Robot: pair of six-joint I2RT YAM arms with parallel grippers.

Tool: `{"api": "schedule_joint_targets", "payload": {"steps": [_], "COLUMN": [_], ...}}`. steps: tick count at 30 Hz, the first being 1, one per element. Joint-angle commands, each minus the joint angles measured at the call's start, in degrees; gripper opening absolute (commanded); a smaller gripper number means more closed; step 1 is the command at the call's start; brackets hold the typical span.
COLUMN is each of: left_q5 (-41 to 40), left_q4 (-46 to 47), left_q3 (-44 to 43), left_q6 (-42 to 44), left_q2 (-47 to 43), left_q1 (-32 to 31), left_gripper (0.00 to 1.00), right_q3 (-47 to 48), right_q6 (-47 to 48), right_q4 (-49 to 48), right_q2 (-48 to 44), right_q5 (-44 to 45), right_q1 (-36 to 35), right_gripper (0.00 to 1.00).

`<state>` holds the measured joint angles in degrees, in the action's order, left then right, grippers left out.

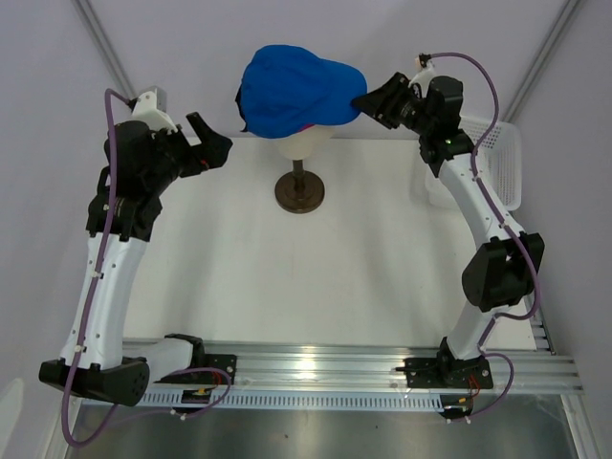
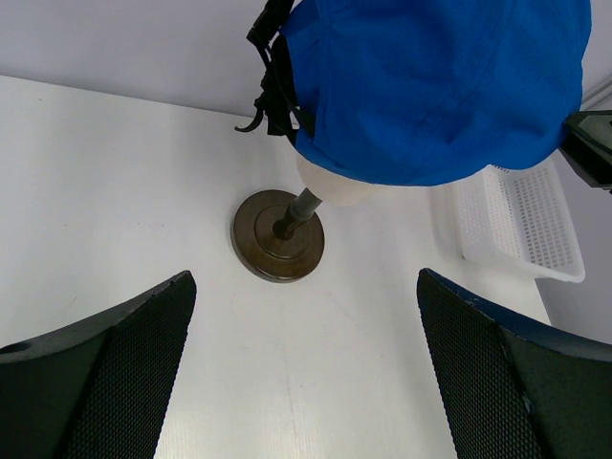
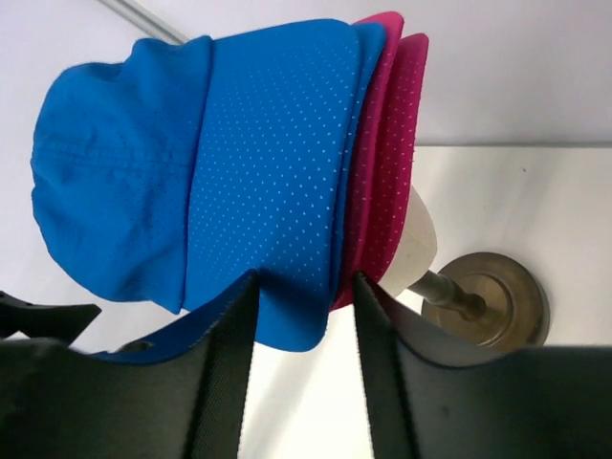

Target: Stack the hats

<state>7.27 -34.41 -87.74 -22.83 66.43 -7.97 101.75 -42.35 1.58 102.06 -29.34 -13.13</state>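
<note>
The royal blue hat sits on top of the cream mannequin head, its brim pointing right. Under it is the magenta-pink hat, with only its brim and edge showing in the right wrist view. My right gripper is at the brim tips. It is open, with its jaws either side of the blue hat's brim end and a gap still showing. My left gripper hangs left of the head, wide open and holding nothing. The blue hat fills the top of its view.
The mannequin head stands on a thin post with a round dark base on the white table. A white mesh basket sits at the right edge, behind the right arm. Grey walls close in behind.
</note>
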Motion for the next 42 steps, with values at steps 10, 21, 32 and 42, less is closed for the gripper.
{"api": "schedule_joint_targets", "payload": {"steps": [10, 21, 32, 42], "left_q5": [0.29, -0.06, -0.06, -0.41], "left_q4": [2.42, 3.12, 3.65, 4.27], "left_q3": [1.79, 2.58, 2.75, 3.28], "left_q6": [0.86, 0.77, 0.51, 0.24], "left_q2": [-0.52, -0.43, 0.01, -0.52], "left_q1": [0.32, 0.32, 0.32, 0.32], "left_gripper": [0.99, 1.0, 0.99, 0.99], "right_q3": [4.85, 6.0, 9.32, 13.81], "right_q6": [-1.95, -7.83, -23.39, -21.12], "right_q4": [-3.87, -8.17, -9.52, 1.56], "right_q2": [-0.46, -0.11, 4.11, 4.99], "right_q5": [-2.12, -5.02, -8.19, -7.05], "right_q1": [-0.5, 0.99, 4.07, 4.07], "right_gripper": [0.14, 0.0, 0.0, 0.0]}}
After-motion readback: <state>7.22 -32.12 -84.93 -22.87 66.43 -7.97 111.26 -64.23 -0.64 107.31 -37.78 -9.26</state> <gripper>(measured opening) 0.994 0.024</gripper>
